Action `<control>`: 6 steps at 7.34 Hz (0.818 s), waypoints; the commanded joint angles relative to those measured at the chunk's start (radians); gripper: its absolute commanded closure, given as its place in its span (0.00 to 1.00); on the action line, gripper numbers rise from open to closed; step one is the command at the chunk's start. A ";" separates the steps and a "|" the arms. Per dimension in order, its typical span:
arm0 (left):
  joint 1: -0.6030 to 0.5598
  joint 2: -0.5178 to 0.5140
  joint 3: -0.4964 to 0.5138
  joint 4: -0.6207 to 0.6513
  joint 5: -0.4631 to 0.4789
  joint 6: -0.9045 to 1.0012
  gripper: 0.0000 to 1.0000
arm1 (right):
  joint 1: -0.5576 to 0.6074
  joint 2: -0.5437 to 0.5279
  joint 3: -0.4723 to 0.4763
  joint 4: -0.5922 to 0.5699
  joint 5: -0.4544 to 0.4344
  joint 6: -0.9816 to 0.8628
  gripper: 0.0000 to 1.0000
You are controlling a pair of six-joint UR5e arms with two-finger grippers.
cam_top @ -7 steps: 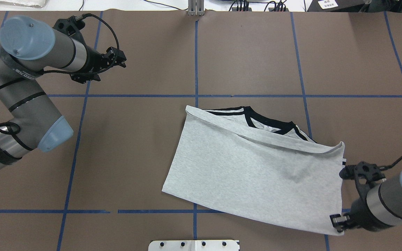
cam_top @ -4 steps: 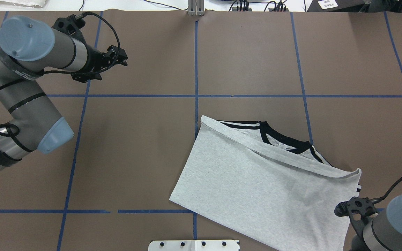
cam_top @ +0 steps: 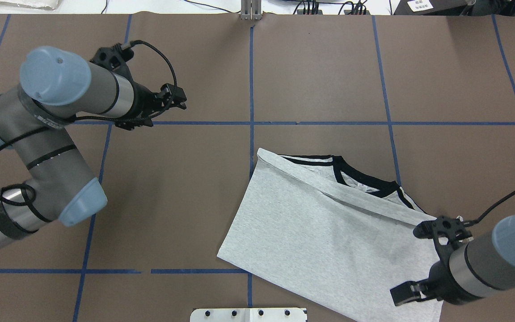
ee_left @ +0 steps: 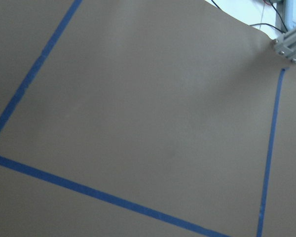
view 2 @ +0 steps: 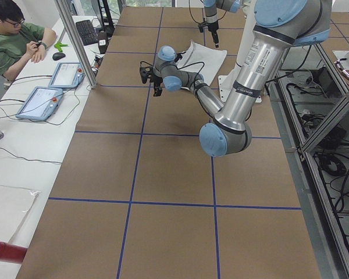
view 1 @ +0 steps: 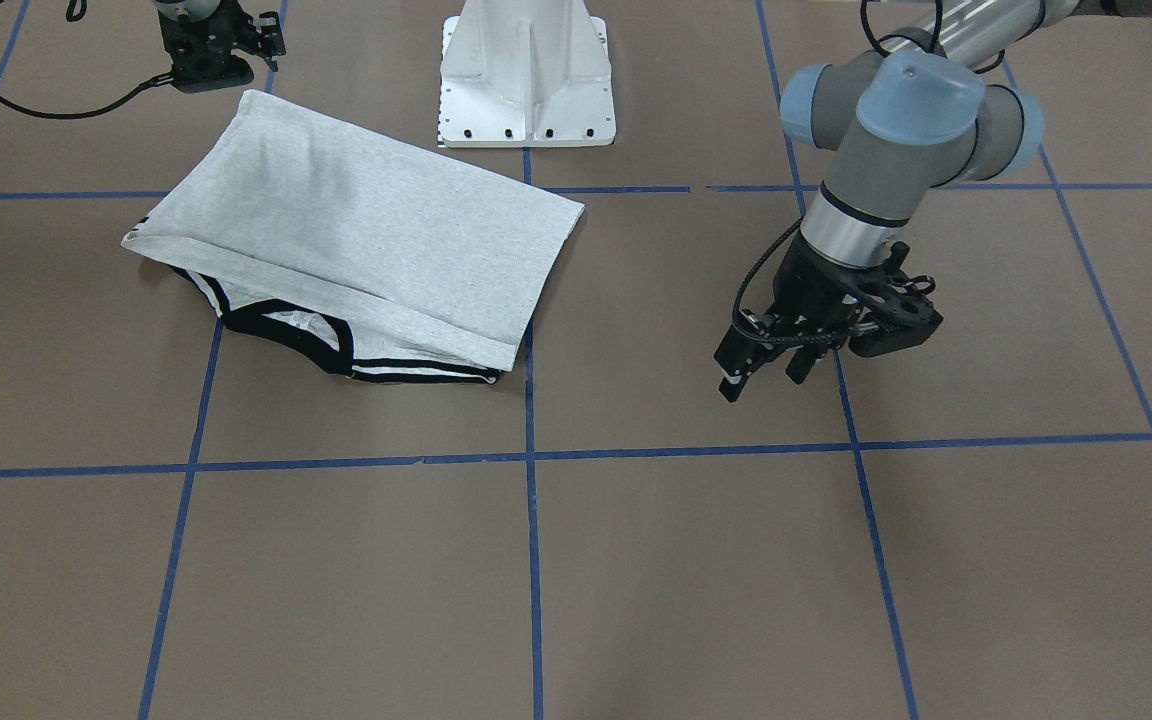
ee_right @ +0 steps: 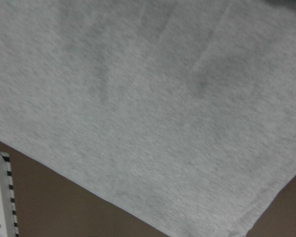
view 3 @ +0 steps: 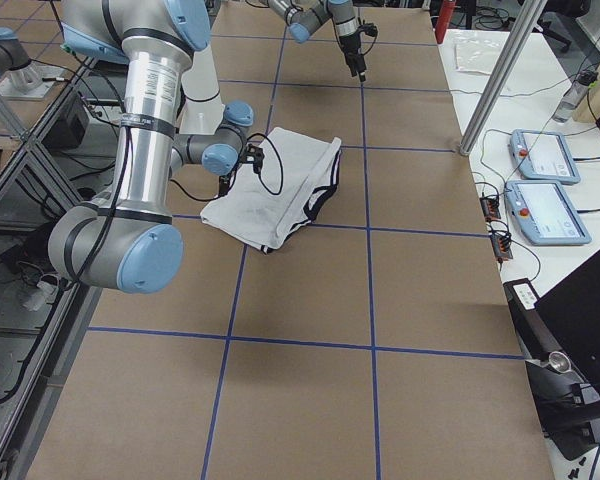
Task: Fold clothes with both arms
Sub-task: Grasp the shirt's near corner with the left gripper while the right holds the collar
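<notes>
The grey T-shirt (cam_top: 329, 241) lies folded on the brown table, right of centre, plain side up. Its black collar trim (cam_top: 360, 179) and striped shoulders peek out at the far edge. In the front-facing view the shirt (view 1: 366, 230) sits just ahead of the pedestal. My right gripper (cam_top: 411, 290) hangs low over the shirt's near right corner; its fingers are open, but I cannot tell whether they are still moving. The right wrist view is filled with grey cloth (ee_right: 148, 108). My left gripper (view 1: 764, 378) is open and empty above bare table, well left of the shirt, also seen from overhead as the left gripper (cam_top: 179, 100).
The white pedestal base (view 1: 526, 80) stands at the near table edge beside the shirt. Blue tape lines (cam_top: 251, 89) grid the table. A seated person (view 2: 11, 35) and tablets (view 2: 38, 102) are on the side bench beyond the far edge.
The shirt slid toward the robot and to the right, then stopped. My right arm then moved left over the shirt's corner. My left arm swung right and nearer the centre.
</notes>
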 commanded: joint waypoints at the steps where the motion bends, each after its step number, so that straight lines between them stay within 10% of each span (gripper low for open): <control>1: 0.203 -0.001 -0.053 -0.003 0.014 -0.232 0.01 | 0.195 0.063 -0.001 0.002 0.003 -0.002 0.00; 6: 0.419 0.002 -0.049 0.071 0.097 -0.405 0.02 | 0.285 0.150 -0.046 0.001 -0.006 0.000 0.00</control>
